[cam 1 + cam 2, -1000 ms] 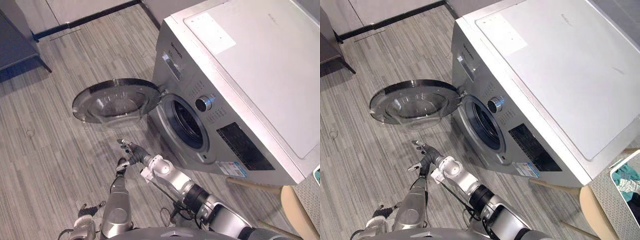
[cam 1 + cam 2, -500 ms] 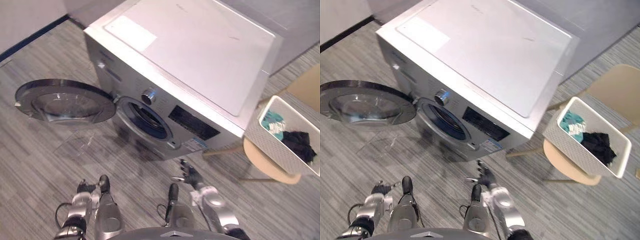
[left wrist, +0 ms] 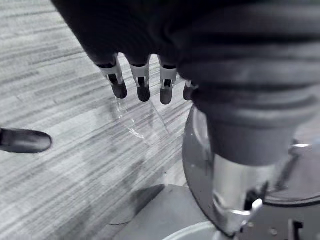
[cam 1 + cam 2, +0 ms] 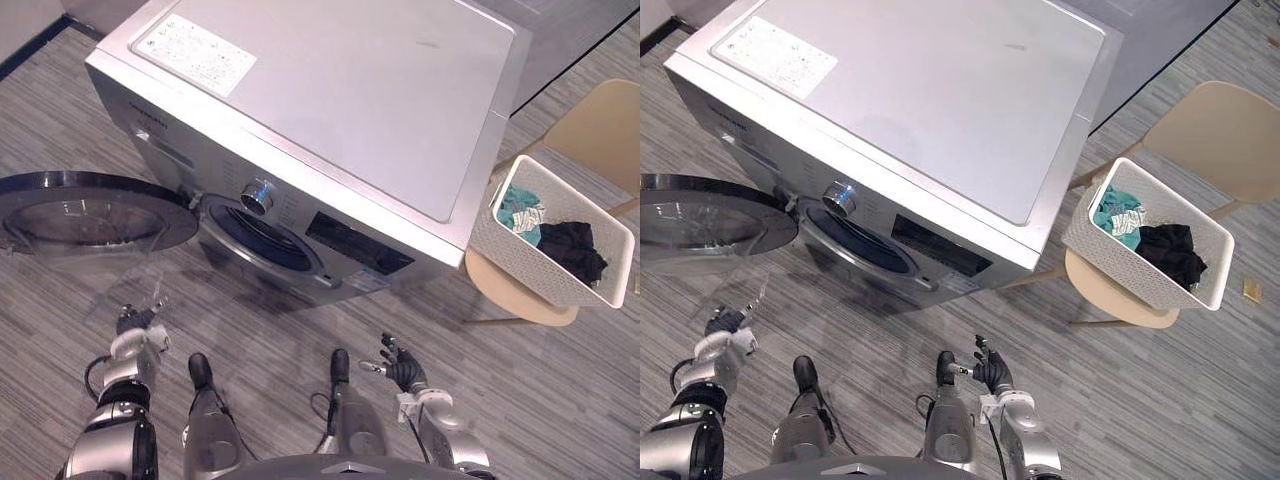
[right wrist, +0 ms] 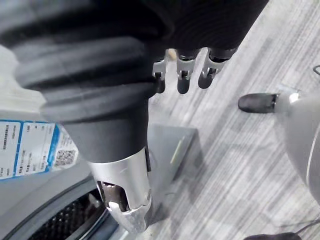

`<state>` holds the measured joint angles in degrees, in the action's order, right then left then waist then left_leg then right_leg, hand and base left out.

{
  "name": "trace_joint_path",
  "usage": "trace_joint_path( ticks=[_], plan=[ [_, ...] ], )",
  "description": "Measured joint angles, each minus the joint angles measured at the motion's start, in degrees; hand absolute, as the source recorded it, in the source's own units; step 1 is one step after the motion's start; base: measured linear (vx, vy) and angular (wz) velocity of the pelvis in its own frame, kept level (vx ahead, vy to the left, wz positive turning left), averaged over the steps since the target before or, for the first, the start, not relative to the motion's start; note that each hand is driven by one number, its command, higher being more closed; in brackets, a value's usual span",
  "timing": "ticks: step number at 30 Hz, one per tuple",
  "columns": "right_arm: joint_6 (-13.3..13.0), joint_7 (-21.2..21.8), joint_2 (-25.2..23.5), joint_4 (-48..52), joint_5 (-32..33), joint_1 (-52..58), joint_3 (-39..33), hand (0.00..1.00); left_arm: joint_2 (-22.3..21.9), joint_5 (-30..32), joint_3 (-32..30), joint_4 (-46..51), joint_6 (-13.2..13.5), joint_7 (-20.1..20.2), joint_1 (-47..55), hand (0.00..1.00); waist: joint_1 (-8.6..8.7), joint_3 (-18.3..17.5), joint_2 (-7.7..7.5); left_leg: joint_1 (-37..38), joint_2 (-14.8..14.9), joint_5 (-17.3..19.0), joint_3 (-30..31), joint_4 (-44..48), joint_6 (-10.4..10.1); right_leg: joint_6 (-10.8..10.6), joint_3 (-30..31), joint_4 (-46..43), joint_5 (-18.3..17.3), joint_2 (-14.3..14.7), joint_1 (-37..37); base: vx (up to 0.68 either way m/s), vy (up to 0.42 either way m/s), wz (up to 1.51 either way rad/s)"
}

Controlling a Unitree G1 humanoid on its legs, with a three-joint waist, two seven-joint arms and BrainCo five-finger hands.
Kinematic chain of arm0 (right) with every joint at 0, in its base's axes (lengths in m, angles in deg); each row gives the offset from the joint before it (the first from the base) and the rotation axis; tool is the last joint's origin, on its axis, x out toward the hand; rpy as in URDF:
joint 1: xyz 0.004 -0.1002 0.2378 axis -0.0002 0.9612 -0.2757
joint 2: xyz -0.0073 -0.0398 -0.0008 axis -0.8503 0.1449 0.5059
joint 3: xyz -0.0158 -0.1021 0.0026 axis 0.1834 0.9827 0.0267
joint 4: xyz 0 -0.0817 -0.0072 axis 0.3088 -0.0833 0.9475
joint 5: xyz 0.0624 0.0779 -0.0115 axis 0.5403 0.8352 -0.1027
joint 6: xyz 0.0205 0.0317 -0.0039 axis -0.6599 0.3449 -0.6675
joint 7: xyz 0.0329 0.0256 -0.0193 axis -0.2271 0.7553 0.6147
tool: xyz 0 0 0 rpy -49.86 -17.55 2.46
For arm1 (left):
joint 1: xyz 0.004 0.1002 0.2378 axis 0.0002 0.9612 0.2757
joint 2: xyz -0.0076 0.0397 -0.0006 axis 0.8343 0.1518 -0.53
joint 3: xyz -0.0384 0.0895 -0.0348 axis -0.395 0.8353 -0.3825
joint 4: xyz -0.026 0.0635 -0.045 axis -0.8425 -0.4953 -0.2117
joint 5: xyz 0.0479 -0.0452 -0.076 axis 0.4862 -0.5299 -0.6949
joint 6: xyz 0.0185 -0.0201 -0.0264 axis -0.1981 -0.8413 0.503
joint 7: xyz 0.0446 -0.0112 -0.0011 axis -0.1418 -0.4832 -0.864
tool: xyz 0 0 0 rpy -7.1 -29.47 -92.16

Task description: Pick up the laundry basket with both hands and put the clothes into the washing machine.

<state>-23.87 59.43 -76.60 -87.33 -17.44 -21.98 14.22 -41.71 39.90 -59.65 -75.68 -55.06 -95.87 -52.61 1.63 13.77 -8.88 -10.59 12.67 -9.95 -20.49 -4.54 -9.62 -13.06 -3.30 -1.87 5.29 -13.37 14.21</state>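
Laundry basket [image 4: 530, 262] on a chair [image 4: 600, 130] beside the open washing machine [image 4: 340, 110].
Left hand [image 4: 132, 323] and right hand [image 4: 402, 370] hang low, fingers loose, empty.

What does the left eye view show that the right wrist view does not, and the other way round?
Left eye view: the white perforated laundry basket of dark and teal clothes on a beige chair, the open round glass door, the left hand. Right wrist view: the drum's perforated inside, close up. Both: the silver washing machine, the grey striped floor, the open right hand.
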Motion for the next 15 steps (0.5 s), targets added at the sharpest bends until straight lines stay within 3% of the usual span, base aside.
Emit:
trace_joint_path(
  ticks=[5,12,15],
  plan=[
    [0.0,-0.2,-0.1,0.0,1.0,0.4,-0.9,0.00,1.1,-1.8,-0.4,-0.3,0.0,-0.8,-0.7,0.00,0.15,0.3,-1.67,-0.8,0.0,-0.3,0.6,0.0,0.2,0.0,-0.4,0.9,0.9,0.0,-0.1,-0.04,-0.013,0.05],
    [0.0,-0.2,-0.9,-0.9,0.9,0.3,-1.6,0.00,0.7,-0.6,-0.5,-0.3,-0.2,-0.8,1.9,0.00,-0.22,0.4,-1.58,-0.4,-0.1,-0.8,1.8,0.0,0.3,0.0,-1.6,0.8,0.8,0.0,-1.5,-0.01,-0.010,0.09],
    [0.0,-0.2,-2.3,-5.0,0.2,-0.2,-3.4,0.00,-1.5,2.0,0.5,0.8,-0.2,-0.2,6.2,0.00,-0.35,0.5,-1.23,2.0,-0.3,-0.6,2.5,0.0,0.2,0.1,-2.3,0.6,-0.2,-0.2,-4.2,0.02,0.001,0.10]
  ],
)
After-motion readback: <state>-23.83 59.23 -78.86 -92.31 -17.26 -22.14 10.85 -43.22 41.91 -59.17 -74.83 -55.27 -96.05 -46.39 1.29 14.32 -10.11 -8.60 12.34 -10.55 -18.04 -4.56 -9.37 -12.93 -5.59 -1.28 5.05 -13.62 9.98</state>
